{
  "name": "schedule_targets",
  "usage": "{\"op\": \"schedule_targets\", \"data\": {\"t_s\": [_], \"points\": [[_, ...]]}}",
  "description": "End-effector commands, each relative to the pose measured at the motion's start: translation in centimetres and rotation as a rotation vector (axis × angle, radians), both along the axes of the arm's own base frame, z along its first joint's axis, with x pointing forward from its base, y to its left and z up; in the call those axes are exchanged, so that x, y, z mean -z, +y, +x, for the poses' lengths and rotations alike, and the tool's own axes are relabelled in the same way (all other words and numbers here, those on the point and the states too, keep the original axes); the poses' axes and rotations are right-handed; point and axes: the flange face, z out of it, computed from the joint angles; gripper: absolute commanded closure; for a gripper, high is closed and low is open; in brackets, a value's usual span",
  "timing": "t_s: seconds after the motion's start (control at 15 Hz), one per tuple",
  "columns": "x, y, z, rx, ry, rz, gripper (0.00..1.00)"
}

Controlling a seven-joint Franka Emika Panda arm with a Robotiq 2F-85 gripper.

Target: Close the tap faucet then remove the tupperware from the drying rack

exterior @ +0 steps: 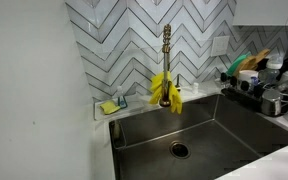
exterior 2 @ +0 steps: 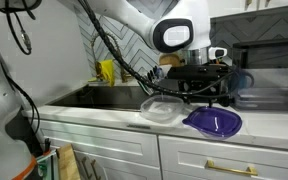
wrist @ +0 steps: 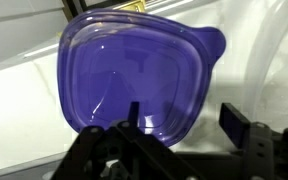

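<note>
Release step, I reckon: fingers point(wrist: 182, 112) spread, nothing pinched, purple lid point(wrist: 134, 75) lying right under them on the bench point(exterior 2: 104, 116). Tupperware point(exterior 2: 162, 108) sits on the bench too, just to one side of the fingers, off the drying rack point(exterior: 259, 95). No stream visible at tap faucet point(exterior: 167, 55), so both steps look done. Next move: close the fingers for a grasp

My Franka arm point(exterior 2: 124, 15) reaches in from upper left in exterior view, white links, cables trailing along it. Wrist point(exterior 2: 176, 35) bent over, black Robotiq gripper point(exterior 2: 199, 78) pointing down. In wrist view, two black fingers point(wrist: 234, 120) come in from bottom edge, jaws spread well apart.
</note>
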Motion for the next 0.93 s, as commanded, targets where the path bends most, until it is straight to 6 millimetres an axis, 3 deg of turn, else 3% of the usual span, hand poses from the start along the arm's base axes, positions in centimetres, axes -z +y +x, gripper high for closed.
{"op": "schedule_targets", "data": {"t_s": [0.0, 0.33, 0.73, 0.8, 0.87], "points": [[-1.1, -0.9, -0.8, 0.112, 0.062, 0.026, 0.00], [-1.5, -1.4, -1.7, 0.158, 0.153, 0.085, 0.00], [0.9, 1.5, -1.6, 0.113, 0.236, 0.136, 0.02], [1.2, 2.0, -1.5, 0.106, 0.241, 0.143, 0.08], [1.5, 2.6, -1.3, 0.097, 0.246, 0.147, 0.25]]}}
